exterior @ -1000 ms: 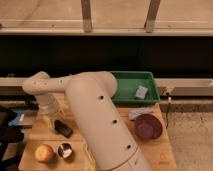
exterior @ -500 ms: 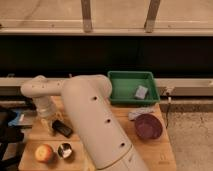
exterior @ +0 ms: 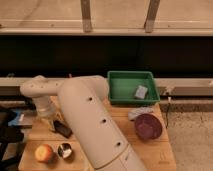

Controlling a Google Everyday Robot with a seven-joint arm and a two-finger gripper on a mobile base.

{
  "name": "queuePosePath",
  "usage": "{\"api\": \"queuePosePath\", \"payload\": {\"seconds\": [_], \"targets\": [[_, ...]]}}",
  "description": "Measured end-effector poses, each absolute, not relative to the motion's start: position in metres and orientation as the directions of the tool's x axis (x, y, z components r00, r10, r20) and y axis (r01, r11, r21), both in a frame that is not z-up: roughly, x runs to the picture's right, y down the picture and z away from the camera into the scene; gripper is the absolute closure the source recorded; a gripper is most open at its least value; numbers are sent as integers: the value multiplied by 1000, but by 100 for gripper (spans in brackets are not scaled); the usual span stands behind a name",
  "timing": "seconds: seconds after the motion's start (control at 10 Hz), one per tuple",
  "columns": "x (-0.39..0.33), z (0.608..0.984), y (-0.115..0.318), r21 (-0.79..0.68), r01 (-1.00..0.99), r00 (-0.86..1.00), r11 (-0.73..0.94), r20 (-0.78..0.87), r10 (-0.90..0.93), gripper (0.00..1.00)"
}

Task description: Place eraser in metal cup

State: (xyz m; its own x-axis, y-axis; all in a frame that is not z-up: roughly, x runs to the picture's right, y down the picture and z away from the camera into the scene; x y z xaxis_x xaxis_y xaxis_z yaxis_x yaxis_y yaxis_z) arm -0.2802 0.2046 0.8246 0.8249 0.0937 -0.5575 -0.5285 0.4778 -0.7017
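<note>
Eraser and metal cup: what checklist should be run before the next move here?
1. Eraser lies in view on the table: ok.
2. Hand low, at the eraser's left end: ok.
3. Hand has hold of the eraser: cannot tell.
4. Metal cup upright, mouth unblocked: ok.
5. Eraser inside the cup: not ok; it lies beyond it.
6. Apple left of the cup leaves room: cannot tell.

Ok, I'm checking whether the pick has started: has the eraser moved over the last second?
No. The eraser sits at the same spot, just above the metal cup and the apple. The pincer is by its left end.
</note>
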Motion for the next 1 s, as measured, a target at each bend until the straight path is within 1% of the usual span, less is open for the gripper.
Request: {"api": "queuePosePath", "payload": {"seconds": [0.1, 0.2, 0.4, 0.6, 1.0], "targets": [[-282, 823, 206, -703, -526, 826, 479, -557, 89, 96], [-279, 826, 205, -687, -546, 810, 479, -580, 93, 100], [-274, 824, 198, -670, -569, 799, 477, -587, 129, 100], [-267, 816, 181, -657, -579, 801, 482, -570, 185, 100], [-262, 779, 123, -650, -564, 826, 510, -451, 338, 100]]}}
